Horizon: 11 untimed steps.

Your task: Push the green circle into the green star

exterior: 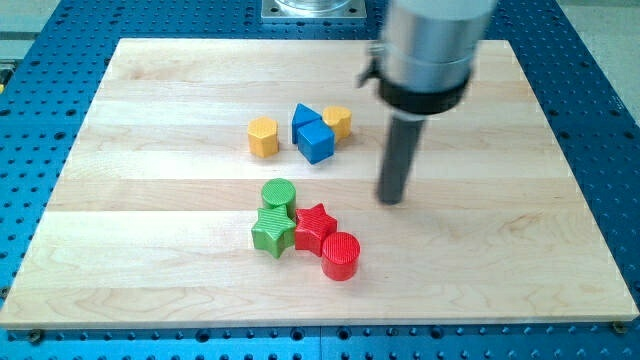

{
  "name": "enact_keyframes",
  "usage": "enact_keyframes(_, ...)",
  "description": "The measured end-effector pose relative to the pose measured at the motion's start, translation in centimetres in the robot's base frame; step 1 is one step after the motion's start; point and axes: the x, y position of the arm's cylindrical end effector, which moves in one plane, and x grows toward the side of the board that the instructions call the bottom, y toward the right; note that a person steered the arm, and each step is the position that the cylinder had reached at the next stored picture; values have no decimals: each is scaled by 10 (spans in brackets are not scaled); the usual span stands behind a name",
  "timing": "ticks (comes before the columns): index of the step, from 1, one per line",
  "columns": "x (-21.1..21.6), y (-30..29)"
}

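My tip (394, 199) stands right of the green circle (278, 193), apart.
The circle touches the green star (272, 231); bare board (150, 150) lies left.

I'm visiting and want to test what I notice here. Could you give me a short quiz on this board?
1. True or false: the green circle block touches the green star block.
2. Which block is nearest the view's bottom? A) red cylinder block B) yellow hexagon block
3. On which side of the red star block is my tip: the view's left or right?

Key: 1 true; 2 A; 3 right.
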Motion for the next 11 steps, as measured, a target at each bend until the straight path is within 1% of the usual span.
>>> enact_keyframes(1, -3, -50)
enact_keyframes(2, -19, -86)
enact_keyframes(3, -15, -109)
enact_keyframes(4, 22, -101)
enact_keyframes(5, 15, -99)
enact_keyframes(6, -3, -139)
enact_keyframes(7, 15, -182)
enact_keyframes(8, 34, -160)
enact_keyframes(9, 49, -123)
enact_keyframes(10, 37, -132)
enact_keyframes(11, 35, -145)
